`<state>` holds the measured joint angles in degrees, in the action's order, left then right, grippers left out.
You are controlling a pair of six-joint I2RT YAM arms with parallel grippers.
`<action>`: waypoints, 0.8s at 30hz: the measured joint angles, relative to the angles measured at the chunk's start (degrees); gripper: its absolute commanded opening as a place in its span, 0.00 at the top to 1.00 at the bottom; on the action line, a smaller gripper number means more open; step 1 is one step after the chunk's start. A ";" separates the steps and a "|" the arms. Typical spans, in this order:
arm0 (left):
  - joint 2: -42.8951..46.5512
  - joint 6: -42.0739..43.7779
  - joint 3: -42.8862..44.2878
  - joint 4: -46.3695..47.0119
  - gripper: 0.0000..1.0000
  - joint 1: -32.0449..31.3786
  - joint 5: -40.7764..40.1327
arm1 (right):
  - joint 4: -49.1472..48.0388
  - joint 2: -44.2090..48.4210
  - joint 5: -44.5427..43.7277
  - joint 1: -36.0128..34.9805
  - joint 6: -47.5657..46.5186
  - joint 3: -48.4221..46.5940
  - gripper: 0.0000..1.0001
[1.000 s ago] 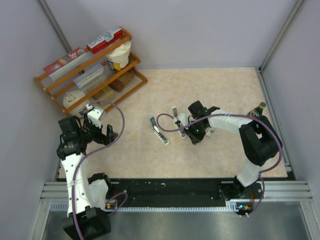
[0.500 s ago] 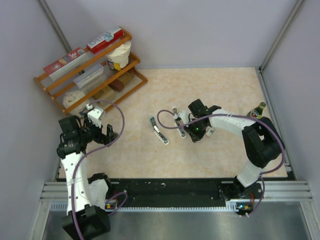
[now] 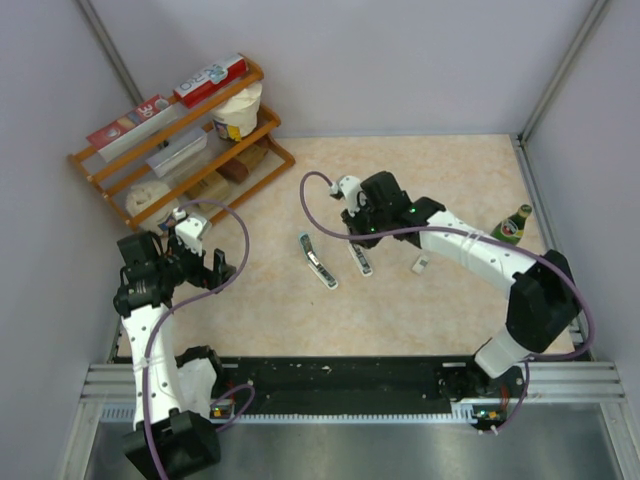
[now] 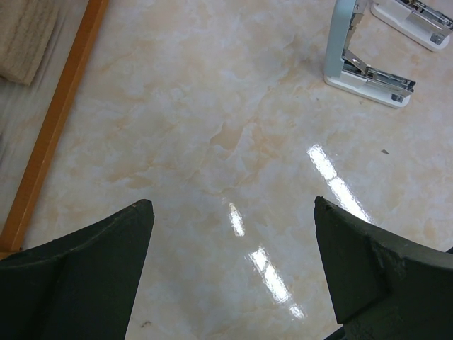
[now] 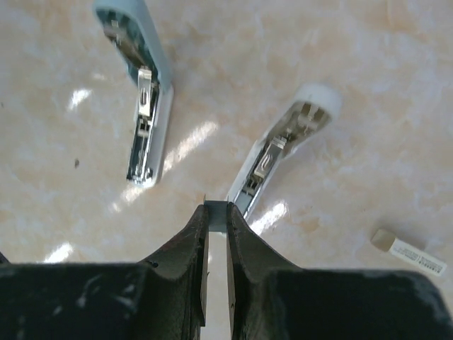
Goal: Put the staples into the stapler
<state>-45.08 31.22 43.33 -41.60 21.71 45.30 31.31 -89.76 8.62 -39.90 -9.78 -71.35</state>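
In the right claw point(image 5: 215, 210), a grey staples strip point(image 5: 216, 217), mostly hidden

Blue stapler point(image 5: 144, 92): open, lying left of the white one.
White stapler point(image 5: 283, 150): open, lying aslant.
Packet point(image 5: 408, 253): small, whitish, flat on the table, right of the white stapler.
Strip point(image 5: 216, 207): thin, grey, pinched in right gripper point(image 5: 216, 214).

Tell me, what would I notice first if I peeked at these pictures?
Two opened staplers lie side by side in the middle of the marbled table: a light blue plastic stapler and a white plastic stapler. The right arm's black fingers hang just above them, almost shut, seemingly pinching a tiny grey piece. In the far left corner stands an orange wooden rack full of boxes.
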 measured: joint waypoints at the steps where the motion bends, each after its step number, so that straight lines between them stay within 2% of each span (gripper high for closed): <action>1: 0.02 0.00 0.00 0.00 0.01 0.00 -0.11 | -1.18 -0.33 -0.15 -0.20 1.03 -0.57 0.91; 5: 0.50 0.00 0.00 0.02 0.01 0.00 -0.37 | -7.15 -3.08 -2.29 -2.75 5.03 -1.97 0.91; 13: 0.74 0.00 -0.17 0.07 0.01 0.00 -1.20 | -11.98 -8.11 -6.75 -10.10 11.15 -1.86 0.90; 24: 1.42 0.00 -0.50 0.09 0.01 0.00 -1.44 | -17.57 -8.39 -10.71 -11.32 15.69 3.52 0.90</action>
<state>-43.66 31.22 42.83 -41.52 21.71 43.86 13.74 -98.15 -2.09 -51.22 5.91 -67.83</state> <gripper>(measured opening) 0.986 0.105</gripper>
